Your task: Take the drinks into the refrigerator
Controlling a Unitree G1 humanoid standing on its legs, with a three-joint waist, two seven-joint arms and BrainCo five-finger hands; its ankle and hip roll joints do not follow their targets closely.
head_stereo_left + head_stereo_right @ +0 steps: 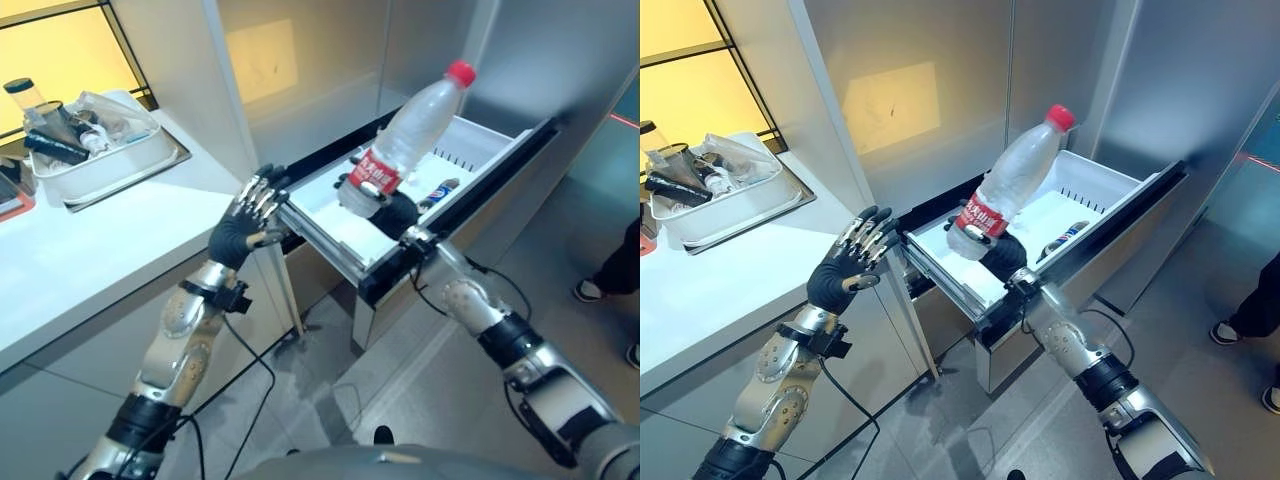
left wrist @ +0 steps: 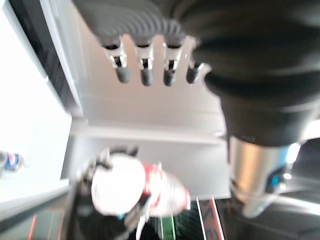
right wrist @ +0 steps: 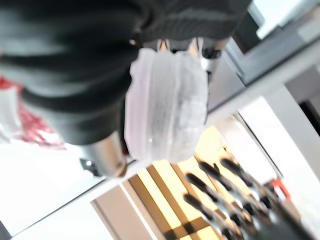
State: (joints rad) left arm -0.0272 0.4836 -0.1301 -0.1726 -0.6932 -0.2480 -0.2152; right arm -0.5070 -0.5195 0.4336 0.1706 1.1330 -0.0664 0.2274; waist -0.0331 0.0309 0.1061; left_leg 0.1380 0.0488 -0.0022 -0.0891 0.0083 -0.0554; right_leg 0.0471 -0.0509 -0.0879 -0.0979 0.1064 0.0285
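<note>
At far left, a white tray of clutter sits on a white counter. Right of it, the left hand hovers by the near corner of an open white refrigerator drawer, fingers spread and holding nothing. Further right, the right hand is wrapped around the base of a clear water bottle with a red cap and red label, tilted above the drawer. A small bottle lies inside the drawer.

Small drink in drawer: Pepsi.
</note>
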